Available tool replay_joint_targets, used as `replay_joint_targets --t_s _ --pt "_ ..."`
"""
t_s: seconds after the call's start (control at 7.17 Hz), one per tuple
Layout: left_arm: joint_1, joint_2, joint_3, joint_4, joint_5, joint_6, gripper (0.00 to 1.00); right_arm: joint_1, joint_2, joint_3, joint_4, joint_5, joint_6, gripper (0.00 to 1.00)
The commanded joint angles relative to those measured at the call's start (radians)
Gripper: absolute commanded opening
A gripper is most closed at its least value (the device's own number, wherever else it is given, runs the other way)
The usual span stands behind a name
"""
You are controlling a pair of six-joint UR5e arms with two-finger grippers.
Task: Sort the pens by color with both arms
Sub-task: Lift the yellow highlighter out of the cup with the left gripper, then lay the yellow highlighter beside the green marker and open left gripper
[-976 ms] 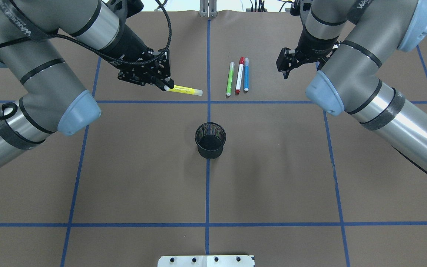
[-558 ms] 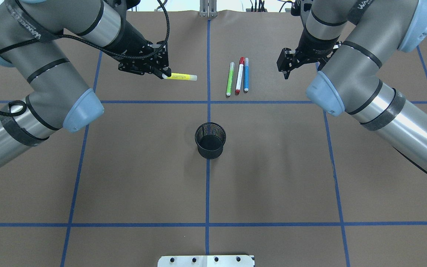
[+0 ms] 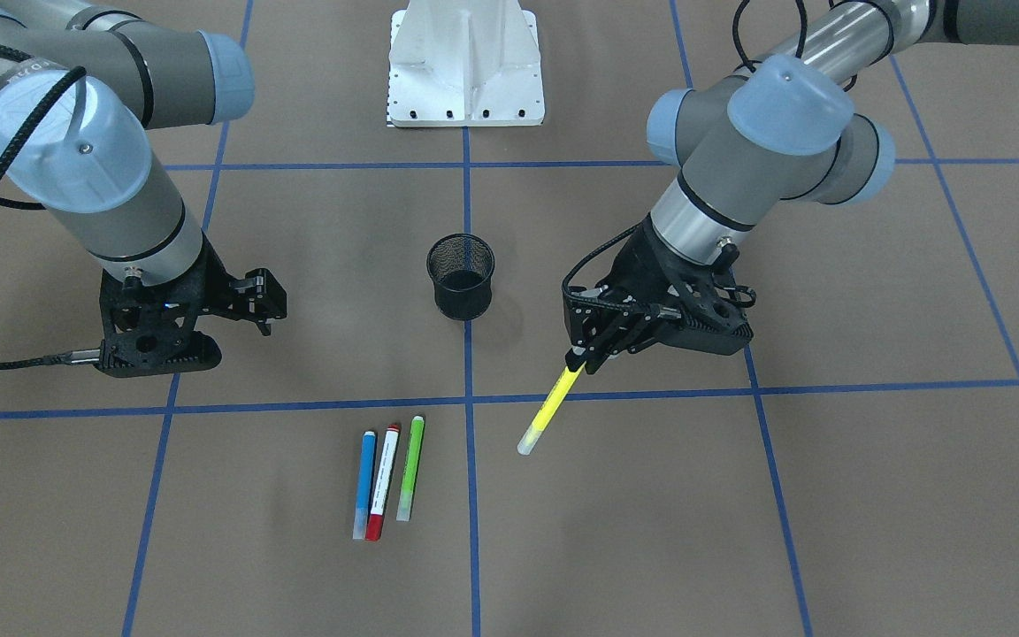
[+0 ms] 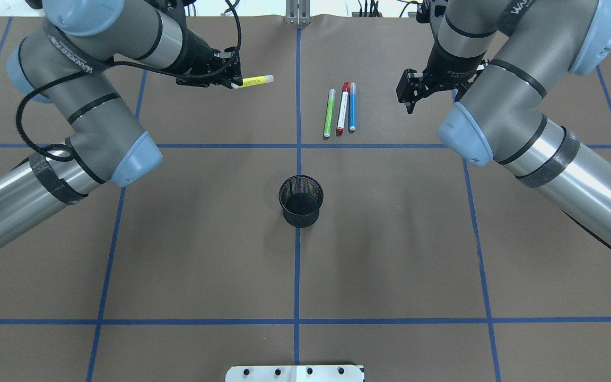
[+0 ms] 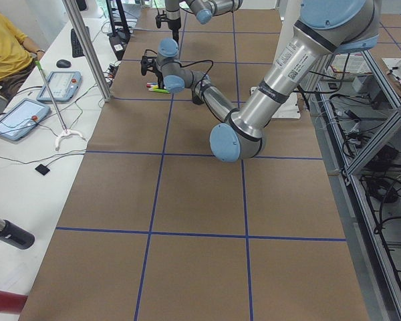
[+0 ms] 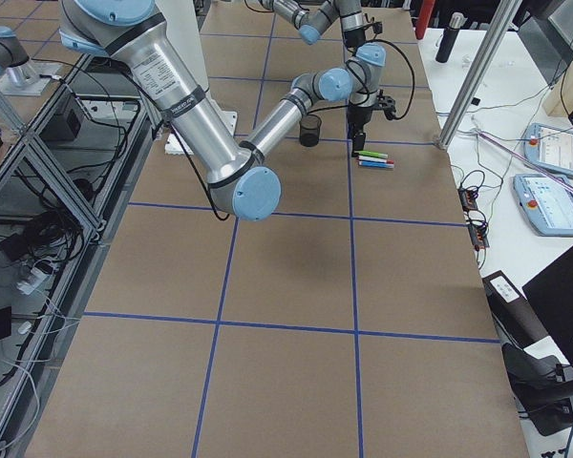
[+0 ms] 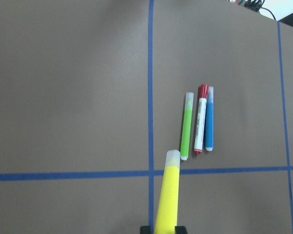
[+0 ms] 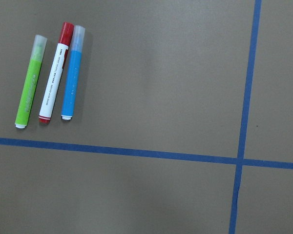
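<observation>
My left gripper (image 4: 234,82) is shut on the end of the yellow pen (image 4: 255,80) and holds it above the table, left of the centre line. The pen sticks out of the gripper (image 3: 582,361), slanting down (image 3: 549,409), and points toward the other pens in the left wrist view (image 7: 167,195). The green pen (image 4: 329,112), the white pen with red cap (image 4: 343,107) and the blue pen (image 4: 352,106) lie side by side on the table. My right gripper (image 4: 409,101) hovers to their right, open and empty.
A black mesh cup (image 4: 300,201) stands upright on the centre line, nearer the robot than the pens. The white pedestal base (image 3: 465,66) is at the robot's edge. Blue tape lines (image 4: 298,146) divide the brown table cover.
My left gripper has carried the yellow pen away from the robot, toward the table's far edge, and the left elbow has swung inward. The three lying pens and the right arm have not moved.
</observation>
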Motion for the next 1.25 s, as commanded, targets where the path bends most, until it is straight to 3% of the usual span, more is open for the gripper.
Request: replay_joint_targets --t_s 0.0,0.28,0.42,0.56,0.84,0.98,1.12 --pt "0.094 -0.046 0.138 -0.180 0.213 -0.087 0.00 0.001 -0.001 0.000 0.002 0.000 0.000 1.00" --pt "0.215 -0.135 0.297 -0.298 0.476 -0.159 0.00 0.001 -0.001 0.000 0.002 0.000 0.000 1.00" --pt "0.244 -0.190 0.399 -0.343 0.534 -0.181 0.00 0.001 -0.001 0.000 0.002 0.000 0.000 1.00" --pt "0.269 -0.206 0.437 -0.351 0.589 -0.188 0.00 -0.001 -0.001 0.000 0.002 0.000 0.000 1.00" --pt "0.278 -0.205 0.439 -0.351 0.622 -0.188 0.00 -0.001 -0.001 -0.002 0.002 0.000 0.000 1.00" --pt "0.277 -0.205 0.439 -0.351 0.622 -0.188 0.05 -0.001 -0.001 -0.002 0.002 0.000 0.000 1.00" --pt "0.278 -0.203 0.439 -0.348 0.619 -0.185 0.51 -0.001 -0.002 -0.002 0.002 0.000 0.000 1.00"
